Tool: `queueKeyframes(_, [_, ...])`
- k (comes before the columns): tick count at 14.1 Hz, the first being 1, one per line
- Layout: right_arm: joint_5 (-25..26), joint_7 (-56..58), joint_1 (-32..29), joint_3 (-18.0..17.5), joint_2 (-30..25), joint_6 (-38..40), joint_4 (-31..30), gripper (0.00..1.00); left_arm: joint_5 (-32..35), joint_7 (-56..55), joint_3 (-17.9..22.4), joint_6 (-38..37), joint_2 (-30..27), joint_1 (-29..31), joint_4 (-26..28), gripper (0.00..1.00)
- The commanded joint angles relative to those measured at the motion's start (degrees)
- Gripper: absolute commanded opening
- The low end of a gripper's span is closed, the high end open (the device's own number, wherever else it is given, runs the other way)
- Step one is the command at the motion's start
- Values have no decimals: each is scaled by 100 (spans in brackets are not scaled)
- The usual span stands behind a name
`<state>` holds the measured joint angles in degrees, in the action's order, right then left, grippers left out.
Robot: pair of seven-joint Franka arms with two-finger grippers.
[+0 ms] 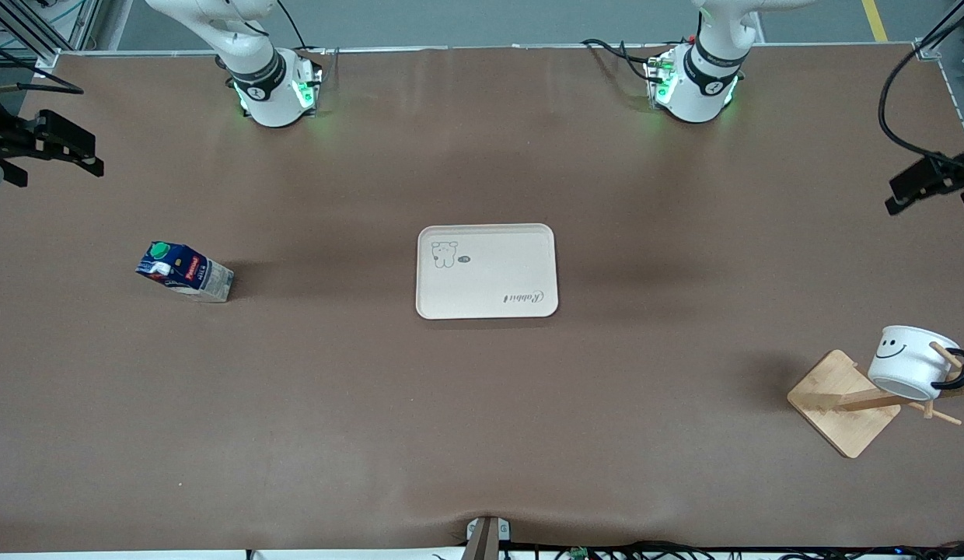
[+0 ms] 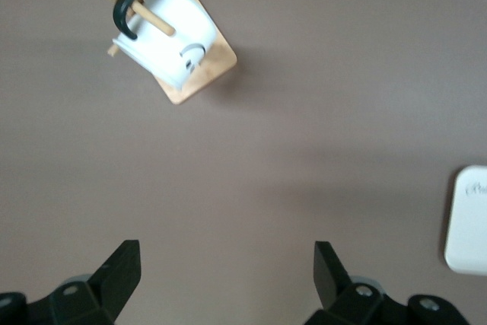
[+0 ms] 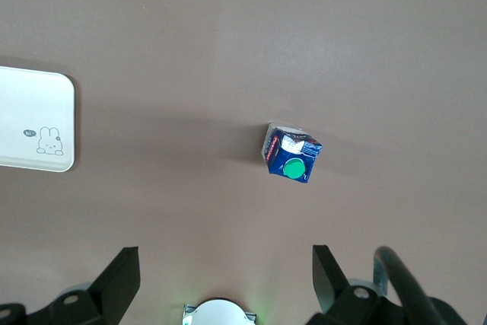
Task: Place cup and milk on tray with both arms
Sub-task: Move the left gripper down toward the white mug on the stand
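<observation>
The cream tray lies at the middle of the table. The milk carton stands toward the right arm's end of the table. The white cup hangs by its black handle on a peg of a wooden rack, toward the left arm's end and nearer the front camera than the tray. My left gripper is open and empty, high over bare table, with the cup and a tray corner in its view. My right gripper is open and empty, high over the table near its own base, with the milk and tray in view.
The wooden rack's square base sits on the table under the cup. The two arm bases stand along the table's edge farthest from the front camera. My black grippers stick in at both ends.
</observation>
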<state>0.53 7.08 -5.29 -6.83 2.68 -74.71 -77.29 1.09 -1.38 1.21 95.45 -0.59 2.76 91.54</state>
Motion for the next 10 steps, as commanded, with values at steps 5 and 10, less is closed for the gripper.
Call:
queueKeyframes(5, [-132,-76,-51,-2,-48,27,-40,100,-706,68,-16,2360,-187,567,1663,100])
queueKeyframes(10, [-132,-67,-60,-2,-40,18,-40,100,-804,225,-7,3821,-20,673,2306,100])
